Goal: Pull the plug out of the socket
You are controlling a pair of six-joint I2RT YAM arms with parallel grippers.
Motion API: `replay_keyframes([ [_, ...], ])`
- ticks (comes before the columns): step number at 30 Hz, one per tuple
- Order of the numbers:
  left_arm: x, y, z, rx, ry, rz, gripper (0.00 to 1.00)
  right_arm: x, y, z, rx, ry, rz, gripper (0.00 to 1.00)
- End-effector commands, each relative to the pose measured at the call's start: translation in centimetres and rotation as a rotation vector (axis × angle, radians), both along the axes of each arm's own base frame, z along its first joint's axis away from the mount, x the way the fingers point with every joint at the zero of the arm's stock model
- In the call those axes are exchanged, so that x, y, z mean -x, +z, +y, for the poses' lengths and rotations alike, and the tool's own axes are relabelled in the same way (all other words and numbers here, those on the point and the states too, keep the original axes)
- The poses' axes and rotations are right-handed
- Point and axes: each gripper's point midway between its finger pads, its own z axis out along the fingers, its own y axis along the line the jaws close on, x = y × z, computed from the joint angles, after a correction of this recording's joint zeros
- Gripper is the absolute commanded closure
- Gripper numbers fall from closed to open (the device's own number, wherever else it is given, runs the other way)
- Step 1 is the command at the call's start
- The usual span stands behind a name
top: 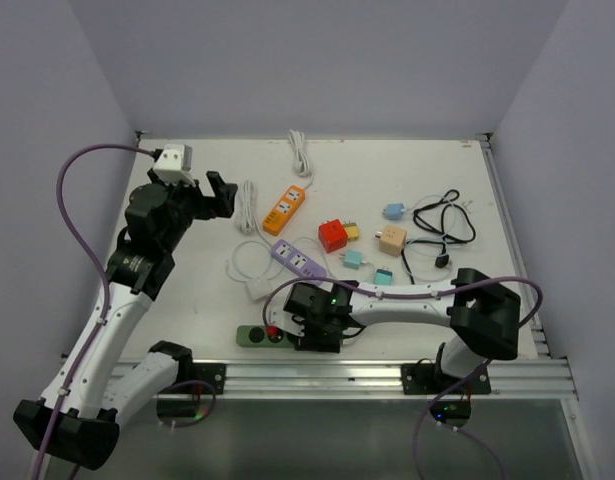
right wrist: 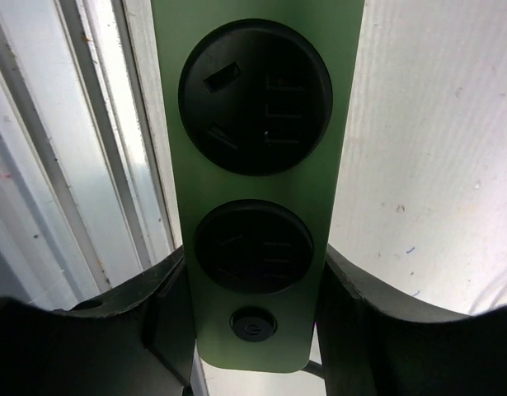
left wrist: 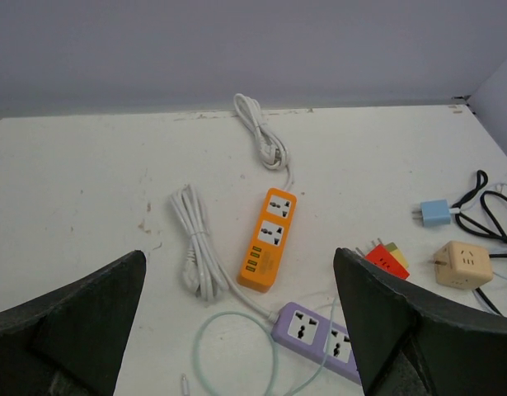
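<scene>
A green power strip [top: 252, 335] lies along the table's near edge. In the right wrist view the strip [right wrist: 257, 198] shows two round black sockets [right wrist: 255, 97] and a power button [right wrist: 252, 324], with no plug in either. My right gripper [top: 309, 330] is shut on the strip's end, its fingers [right wrist: 352, 313] pressed against both sides. A small red part [top: 274, 331] sits on the gripper's camera, above the strip; I cannot tell what it is. My left gripper [top: 202, 195] is open and empty, raised over the back left [left wrist: 239, 256].
An orange strip [top: 285, 209] [left wrist: 269, 239], a purple strip [top: 297, 262] [left wrist: 319, 337], a red adapter [top: 333, 235], a beige cube [top: 392, 240], blue and teal adapters, a white cord bundle [left wrist: 195, 243] and a black cable [top: 442, 225] lie mid-table. A metal rail [top: 387, 375] borders the front.
</scene>
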Motion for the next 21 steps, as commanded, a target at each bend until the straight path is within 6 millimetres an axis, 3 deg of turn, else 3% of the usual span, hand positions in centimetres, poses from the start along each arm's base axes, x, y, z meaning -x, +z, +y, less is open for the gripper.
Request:
replay_keyframes([
  [1,-0.1,0.3,0.9,-0.035,0.038,-0.057,0.0,-1.1,0.9,0.9,0.007,0.043,-0.047,0.99],
  [7,-0.1,-1.1,1.2,-0.062,0.054,-0.037,0.01,-1.6,0.0,0.5,0.072,0.042,-0.059,0.94],
  [10,-0.3,-1.8,1.0,-0.073,0.047,-0.022,0.01,-1.9,-0.5,0.1,0.109,0.035,-0.068,0.84],
  [14,-0.3,-2.2,0.8,-0.074,0.034,-0.018,0.0,-1.8,-1.0,-0.3,0.151,0.007,-0.019,0.52],
  [19,-0.3,-2.4,1.1,-0.078,0.049,-0.012,0.0,-1.9,-1.1,-0.6,0.153,-0.002,-0.023,0.41],
  [21,-0.2,-2.4,1.0,-0.075,0.046,-0.014,0.0,-2.2,-1.0,-0.6,0.141,-0.025,-0.044,0.3],
])
